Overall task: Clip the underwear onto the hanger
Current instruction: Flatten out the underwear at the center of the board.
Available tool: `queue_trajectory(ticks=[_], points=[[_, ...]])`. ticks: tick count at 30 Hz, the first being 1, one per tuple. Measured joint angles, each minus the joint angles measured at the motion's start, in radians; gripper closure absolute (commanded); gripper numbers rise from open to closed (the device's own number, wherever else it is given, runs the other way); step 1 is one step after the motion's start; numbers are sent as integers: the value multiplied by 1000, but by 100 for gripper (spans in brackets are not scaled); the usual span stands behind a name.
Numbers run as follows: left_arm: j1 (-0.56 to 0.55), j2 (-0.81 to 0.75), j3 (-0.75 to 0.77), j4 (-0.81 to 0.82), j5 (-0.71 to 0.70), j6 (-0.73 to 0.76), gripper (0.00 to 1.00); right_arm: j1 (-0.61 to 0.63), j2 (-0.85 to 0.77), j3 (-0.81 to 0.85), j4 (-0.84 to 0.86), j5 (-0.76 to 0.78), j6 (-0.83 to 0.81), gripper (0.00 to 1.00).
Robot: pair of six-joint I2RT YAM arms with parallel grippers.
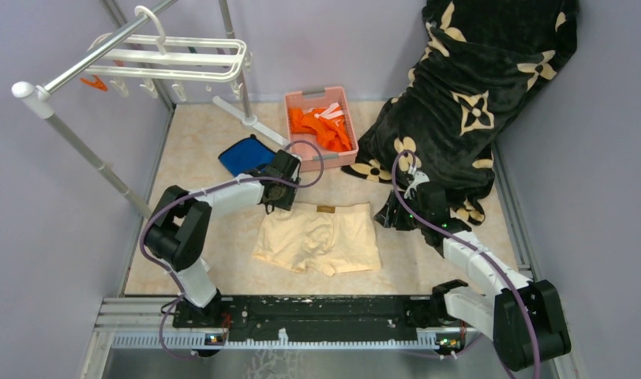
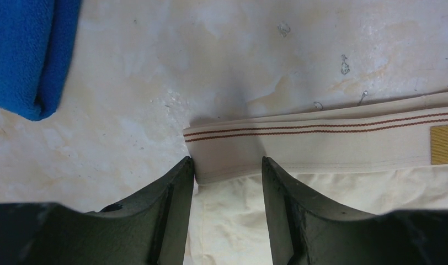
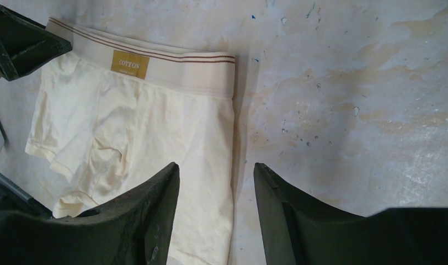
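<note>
Straddles a waistband corner of the underwear (image 1: 317, 241), flat on the tabletop (image 1: 199, 134), with left pincer (image 2: 227, 163) spread and right pincer (image 3: 216, 168) likewise spread at the opposite side; risks slipping off the elastic if closed this shallow

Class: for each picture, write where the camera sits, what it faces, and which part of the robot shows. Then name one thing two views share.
Top: above and behind the arms, looking down at the table; both arms show whole, flanking the underwear.
Left wrist: on the left arm, looking down past the left fingers at the waistband corner and a blue cloth.
Right wrist: on the right arm, looking down past the right fingers at the underwear's side.
Shared: both wrist views show the waistband's gold label.
</note>
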Motion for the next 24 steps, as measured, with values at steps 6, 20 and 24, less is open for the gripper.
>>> queue_trajectory(ticks=[6, 20, 24], points=[[-8, 11, 20, -43, -50, 0, 47, 0, 0, 0, 1, 0, 0, 47], [-8, 30, 26, -54, -87, 8, 78, 0, 2, 0, 2, -8, 0, 47], [-8, 30, 26, -55, -90, 14, 90, 0, 2, 0, 2, -8, 0, 47]])
